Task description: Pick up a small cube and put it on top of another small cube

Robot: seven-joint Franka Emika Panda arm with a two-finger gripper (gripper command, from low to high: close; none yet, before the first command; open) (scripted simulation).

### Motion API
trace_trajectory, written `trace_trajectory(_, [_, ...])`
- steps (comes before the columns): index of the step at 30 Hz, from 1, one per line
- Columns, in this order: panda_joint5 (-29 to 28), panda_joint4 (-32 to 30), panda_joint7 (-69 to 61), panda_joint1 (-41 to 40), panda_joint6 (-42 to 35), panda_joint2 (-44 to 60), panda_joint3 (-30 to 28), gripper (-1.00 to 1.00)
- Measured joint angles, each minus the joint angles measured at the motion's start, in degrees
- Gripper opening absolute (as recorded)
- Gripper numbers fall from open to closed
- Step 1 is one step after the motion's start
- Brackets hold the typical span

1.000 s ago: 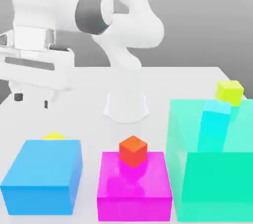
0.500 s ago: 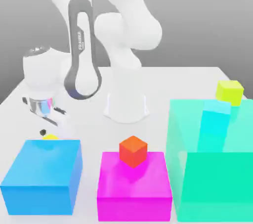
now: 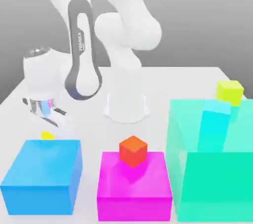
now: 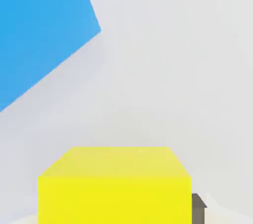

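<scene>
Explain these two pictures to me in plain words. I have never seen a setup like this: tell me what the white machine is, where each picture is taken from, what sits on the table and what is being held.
The white machine is a robot arm in a computer simulation. It ends in a two-finger gripper. One picture looks at the whole scene from outside; the other comes from a camera on the hand itself.

On the white table stand three big boxes: a blue box, a magenta box and a green box. An orange-red small cube sits on the magenta box, and a lime small cube on the green one, beside a cyan block.

The gripper has reached down behind the blue box and is close to, but not holding, the small yellow cube, which looms large in the hand view.
</scene>
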Motion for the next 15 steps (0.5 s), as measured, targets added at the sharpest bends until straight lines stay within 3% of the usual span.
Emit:
trace_trajectory(4, [-9.1, -1.24, 6.64, -1.43, -4.13, -5.4, -1.37, -1.0])
trace_trajectory(7, [-12.15, -2.06, 8.86, -3.07, -6.84, -8.6, -1.43, -1.0])
trace_trajectory(11, [-4.71, 1.67, 3.94, 0.3, -14.35, -11.08, -1.77, -1.0])
trace_trajectory(15, [-1.72, 4.65, 1.48, 8.1, -22.52, -16.01, 3.75, -1.0])
